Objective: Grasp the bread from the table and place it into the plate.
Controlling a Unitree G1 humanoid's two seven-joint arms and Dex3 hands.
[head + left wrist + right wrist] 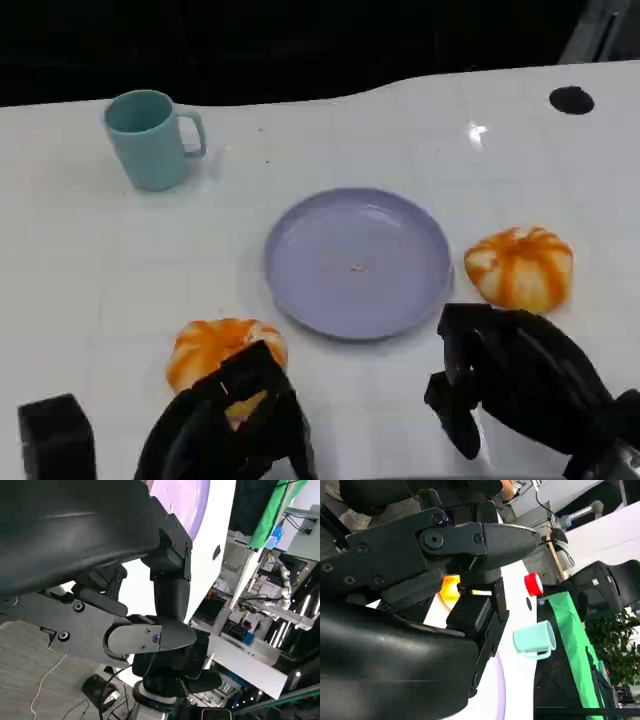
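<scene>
Hovering at the near edge of the white table [90, 290], the left hand [230, 425] is held well above the table in front of an orange-striped bread [222, 347], fingers not touching it, and the black block [55, 435] to the left is part of the hand itself. Over on the other side, the right hand [515, 375] hangs with fingers curled and nothing in them, just short of a second bread [520, 265] lying beside the plate's right rim. Between the two sits the lavender plate [300, 290], bare, with a teal mug [150, 138] well beyond it at the far left and a small black disc [571, 99] at the far right.
</scene>
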